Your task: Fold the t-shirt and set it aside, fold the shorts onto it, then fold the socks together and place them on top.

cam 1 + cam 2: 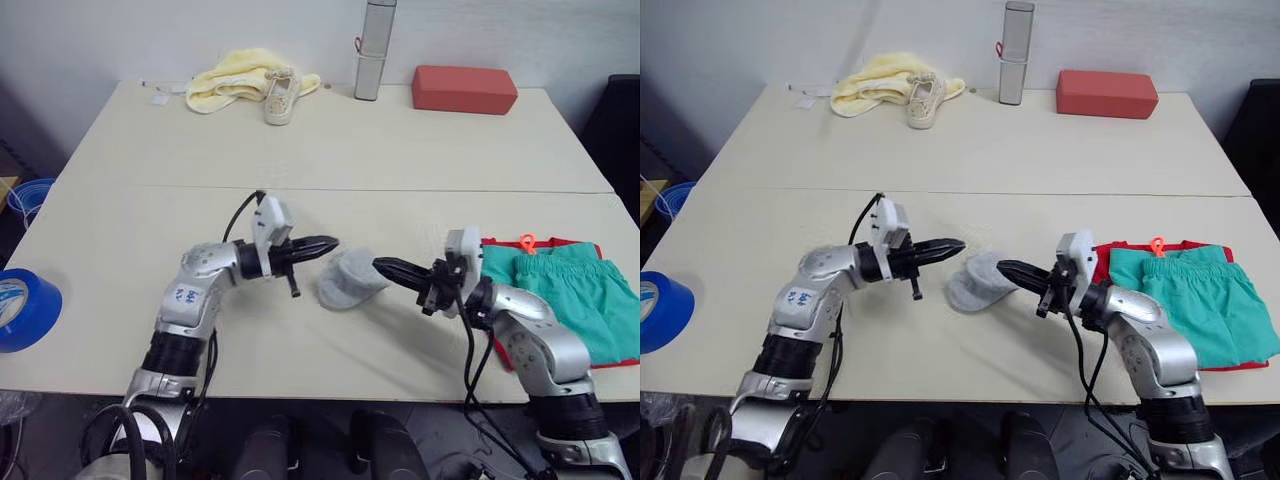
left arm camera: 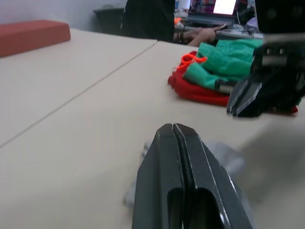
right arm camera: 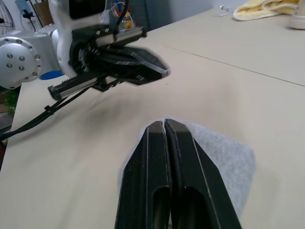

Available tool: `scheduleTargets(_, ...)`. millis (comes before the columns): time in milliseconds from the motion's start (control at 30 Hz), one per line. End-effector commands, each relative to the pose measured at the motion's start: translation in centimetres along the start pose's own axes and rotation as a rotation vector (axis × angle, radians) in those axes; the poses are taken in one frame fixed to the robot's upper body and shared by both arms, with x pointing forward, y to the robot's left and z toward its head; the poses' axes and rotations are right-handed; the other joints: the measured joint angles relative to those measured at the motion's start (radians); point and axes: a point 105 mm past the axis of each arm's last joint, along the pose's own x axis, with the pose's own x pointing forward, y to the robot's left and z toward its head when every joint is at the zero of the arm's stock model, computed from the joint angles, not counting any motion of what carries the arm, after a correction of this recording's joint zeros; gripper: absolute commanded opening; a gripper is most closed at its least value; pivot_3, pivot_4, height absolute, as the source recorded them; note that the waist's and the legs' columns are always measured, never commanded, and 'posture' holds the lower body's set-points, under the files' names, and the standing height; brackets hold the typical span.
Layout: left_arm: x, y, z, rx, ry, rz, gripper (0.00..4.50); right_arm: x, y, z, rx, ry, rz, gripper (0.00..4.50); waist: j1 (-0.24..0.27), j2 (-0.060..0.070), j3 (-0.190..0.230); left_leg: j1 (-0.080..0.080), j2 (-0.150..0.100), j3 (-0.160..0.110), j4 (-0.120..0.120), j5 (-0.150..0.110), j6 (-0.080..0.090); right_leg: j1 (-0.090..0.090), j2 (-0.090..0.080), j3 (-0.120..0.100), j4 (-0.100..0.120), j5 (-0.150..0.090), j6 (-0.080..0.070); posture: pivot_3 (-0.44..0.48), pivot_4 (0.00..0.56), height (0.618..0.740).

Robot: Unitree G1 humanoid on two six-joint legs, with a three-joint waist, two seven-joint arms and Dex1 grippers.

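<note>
Both the left gripper (image 1: 330, 243) and right gripper (image 1: 380, 266), fingers pressed together, flank the grey socks (image 1: 346, 281); the left wrist view shows a person's hand (image 2: 206, 34) beyond the shorts (image 2: 224, 62).

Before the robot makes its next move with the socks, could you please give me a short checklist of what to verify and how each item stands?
1. Shorts folded on the t-shirt at the table's right: ok.
2. Socks bundled together between the grippers: ok, one grey bundle, though I cannot tell how neatly folded.
3. Left gripper open to grasp: not ok, its fingers are shut.
4. Right gripper gripping the socks: not ok, its fingers are shut with nothing between them.
5. Socks placed on the stack: not ok, not yet done.
</note>
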Motion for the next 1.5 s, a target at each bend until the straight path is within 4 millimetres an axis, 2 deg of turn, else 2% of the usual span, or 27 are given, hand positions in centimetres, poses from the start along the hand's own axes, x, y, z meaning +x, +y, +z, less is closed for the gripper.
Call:
scheduleTargets(33,1.5,-0.1,-0.7,0.008,0.030,-0.006,0.00,0.4,0.4,-1.3,-0.095,0.092,0.043,0.06,0.001,0.000,0.000,0.000,0.000,0.000,0.000,0.000,0.000,0.000,0.000,0.000,0.000,0.000,0.000,0.000,0.150,0.740)
scheduleTargets(233,2.9,-0.9,-1.5,0.003,0.041,-0.039,0.00,1.9,0.3,-2.6,-0.105,0.121,0.013,0.06,0.002,-0.001,0.000,-0.001,0.000,0.000,0.004,0.000,0.002,0.001,0.000,0.000,0.000,0.000,0.001,0.000,0.150,0.740)
scheduleTargets(333,3.1,-1.6,-2.1,-0.013,0.059,-0.055,0.00,2.5,0.3,-4.4,-0.172,0.195,-0.003,0.06,0.001,0.000,0.000,-0.001,0.000,0.000,0.004,0.000,0.002,0.001,0.000,0.000,0.000,0.000,0.001,0.000,0.150,0.740)
scheduleTargets(500,2.3,-2.0,-4.8,-0.019,0.174,-0.044,0.00,2.7,-0.1,-5.4,-0.207,0.230,-0.035,0.06,-0.001,0.000,0.000,-0.001,0.000,0.000,0.004,0.000,0.001,0.001,0.000,0.000,0.001,0.000,0.001,0.000,0.150,0.740)
scheduleTargets(700,1.0,-1.4,-7.2,-0.058,0.251,0.051,0.00,1.9,1.0,-3.7,-0.187,0.136,0.033,0.06,0.001,0.000,0.000,-0.001,0.000,-0.001,0.005,0.000,0.001,0.001,-0.001,0.000,0.000,0.000,0.001,0.000,0.150,0.740)
scheduleTargets(767,0.6,-1.4,-7.7,-0.064,0.256,0.063,0.00,1.0,0.7,-2.3,-0.150,0.066,0.028,0.06,0.000,0.000,0.000,-0.001,0.000,-0.001,0.005,-0.001,0.001,0.001,-0.001,0.000,0.000,0.000,0.001,0.000,0.150,0.740)
scheduleTargets(900,0.3,-1.9,-7.1,-0.037,0.200,0.038,0.00,-0.6,-0.4,-0.8,-0.071,0.013,0.008,0.06,0.001,0.000,0.000,0.000,0.000,-0.001,0.005,-0.001,0.001,0.001,-0.001,0.000,-0.001,0.000,0.001,0.000,0.150,0.740)
scheduleTargets(1000,0.3,-2.1,-5.8,0.004,0.139,0.015,0.00,0.3,-1.4,0.3,-0.045,-0.058,-0.048,0.06,-0.004,0.000,0.000,0.000,0.001,-0.001,0.005,-0.002,0.000,0.001,-0.001,0.001,-0.002,0.000,0.000,0.000,0.150,0.740)
scheduleTargets(1133,0.7,-2.5,-3.6,0.029,0.032,0.002,0.00,1.4,-1.5,-0.9,-0.054,-0.024,-0.079,0.06,0.000,0.000,0.000,0.000,0.002,-0.001,0.005,-0.002,-0.002,0.000,-0.001,0.000,0.000,-0.001,-0.001,0.000,0.150,0.740)
scheduleTargets(1233,1.1,-3.1,-2.9,0.050,0.001,-0.026,0.00,1.7,-1.5,-1.9,-0.060,0.007,-0.097,0.06,0.003,0.000,0.000,-0.001,0.001,-0.001,0.005,-0.002,-0.001,0.001,-0.001,-0.001,0.001,0.000,-0.001,0.000,0.150,0.740)
scheduleTargets(1333,1.3,-3.5,-3.4,0.031,0.019,-0.025,0.00,1.9,-1.9,-2.6,-0.052,0.020,-0.137,0.06,0.001,0.000,0.000,-0.001,0.000,-0.001,0.006,-0.003,0.001,0.001,-0.002,0.000,0.001,0.000,0.000,0.000,0.150,0.740)
scheduleTargets(1500,0.8,-2.8,-6.3,-0.014,0.137,0.053,0.00,1.8,-2.1,-3.5,-0.046,0.034,-0.171,0.06,-0.001,0.000,0.000,-0.001,0.001,-0.001,0.006,-0.003,0.001,0.001,-0.001,0.000,0.001,0.000,0.000,0.000,0.150,0.740)
